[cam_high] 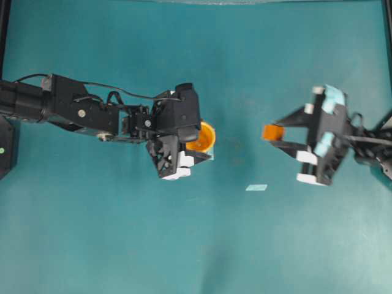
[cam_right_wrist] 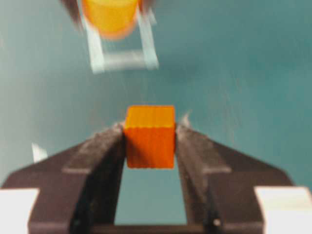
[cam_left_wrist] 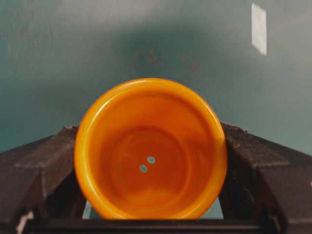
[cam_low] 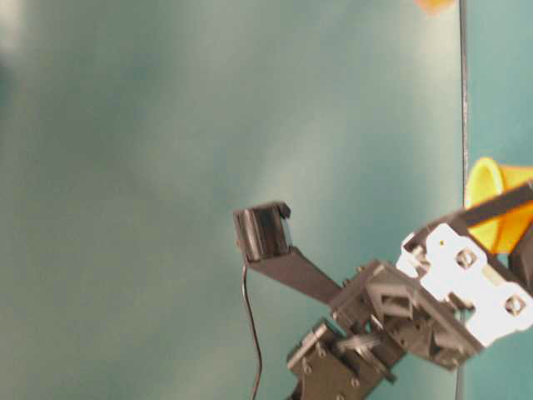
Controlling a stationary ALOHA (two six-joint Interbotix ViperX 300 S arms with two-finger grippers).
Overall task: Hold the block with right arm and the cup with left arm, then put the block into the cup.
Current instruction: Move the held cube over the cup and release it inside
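Overhead, teal table (cam_high: 122, 233): left fingers (cam_high: 195, 160) grasp cup (cam_high: 204, 136), right fingers (cam_high: 277, 139) block (cam_high: 272, 131).

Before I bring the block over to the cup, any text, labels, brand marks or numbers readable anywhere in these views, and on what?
None: no readable text on the cup, the block, the left gripper, the right gripper or the pale tape piece.

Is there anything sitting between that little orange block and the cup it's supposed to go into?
Nothing visible. The right gripper holds the block, the left gripper holds the cup, and only bare teal table shows in the gap between them. A pale tape piece lies off to the side, out of the path.
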